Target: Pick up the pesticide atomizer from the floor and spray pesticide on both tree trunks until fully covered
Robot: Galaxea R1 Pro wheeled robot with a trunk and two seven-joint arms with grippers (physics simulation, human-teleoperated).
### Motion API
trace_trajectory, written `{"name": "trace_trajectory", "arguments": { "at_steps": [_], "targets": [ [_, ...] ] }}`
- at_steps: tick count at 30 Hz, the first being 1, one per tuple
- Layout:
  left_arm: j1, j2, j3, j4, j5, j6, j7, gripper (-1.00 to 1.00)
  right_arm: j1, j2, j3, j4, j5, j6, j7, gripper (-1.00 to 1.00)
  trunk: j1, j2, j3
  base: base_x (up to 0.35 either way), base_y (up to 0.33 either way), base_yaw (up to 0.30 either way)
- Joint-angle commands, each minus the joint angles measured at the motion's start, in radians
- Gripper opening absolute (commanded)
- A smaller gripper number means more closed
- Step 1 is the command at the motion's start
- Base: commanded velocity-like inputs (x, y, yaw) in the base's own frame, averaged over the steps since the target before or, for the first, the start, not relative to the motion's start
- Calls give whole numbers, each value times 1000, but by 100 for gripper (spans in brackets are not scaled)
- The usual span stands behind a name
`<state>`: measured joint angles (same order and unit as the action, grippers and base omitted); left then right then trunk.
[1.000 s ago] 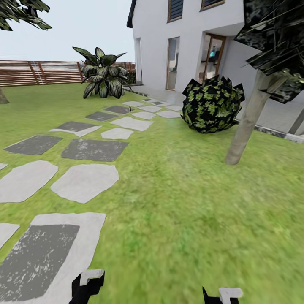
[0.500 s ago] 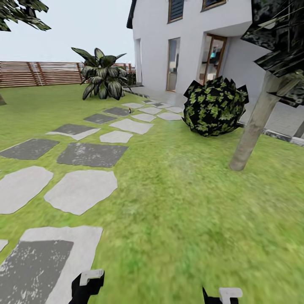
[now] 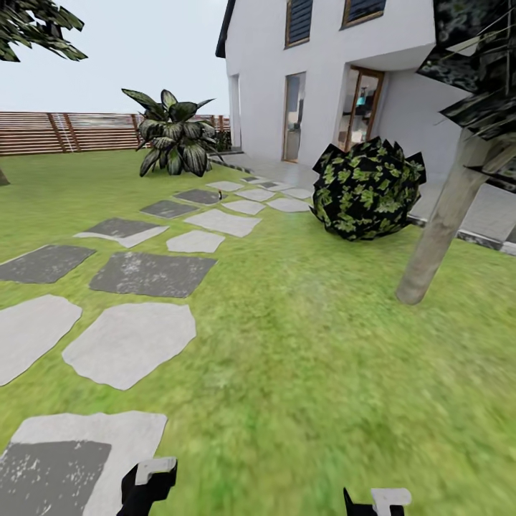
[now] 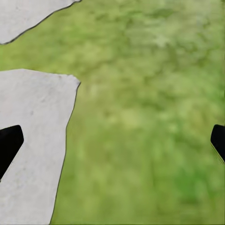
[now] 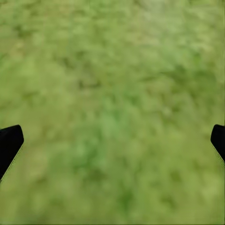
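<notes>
Head view has advanced toward 1 tree trunk (image 3: 438,236) ahead-right of my 2 empty, spread grippers, atomizer unlocated.

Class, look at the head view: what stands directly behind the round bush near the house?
Behind the round bush stand the white house wall and a glazed door. The door's foot and the paving there are covered by the bush.

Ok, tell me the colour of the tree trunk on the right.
Pale beige-grey, mottled: the tree trunk shows best in the head view.
</notes>
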<state>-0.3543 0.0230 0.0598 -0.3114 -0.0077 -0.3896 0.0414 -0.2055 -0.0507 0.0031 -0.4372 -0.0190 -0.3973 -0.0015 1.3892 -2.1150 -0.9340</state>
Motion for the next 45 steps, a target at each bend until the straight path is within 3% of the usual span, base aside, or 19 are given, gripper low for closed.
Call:
{"name": "trace_trajectory", "arguments": {
  "at_steps": [1, 45],
  "targets": [
    [0, 0, 0, 0, 0, 0, 0, 100, 0, 0, 0, 0, 0, 0, 0, 100, 0, 0, 0, 338, 0, 0],
    [0, 0, 0, 0, 0, 0, 0, 100, 0, 0, 0, 0, 1, 0, 0, 100, 0, 0, 0, 339, 0, 0]
  ]
}}
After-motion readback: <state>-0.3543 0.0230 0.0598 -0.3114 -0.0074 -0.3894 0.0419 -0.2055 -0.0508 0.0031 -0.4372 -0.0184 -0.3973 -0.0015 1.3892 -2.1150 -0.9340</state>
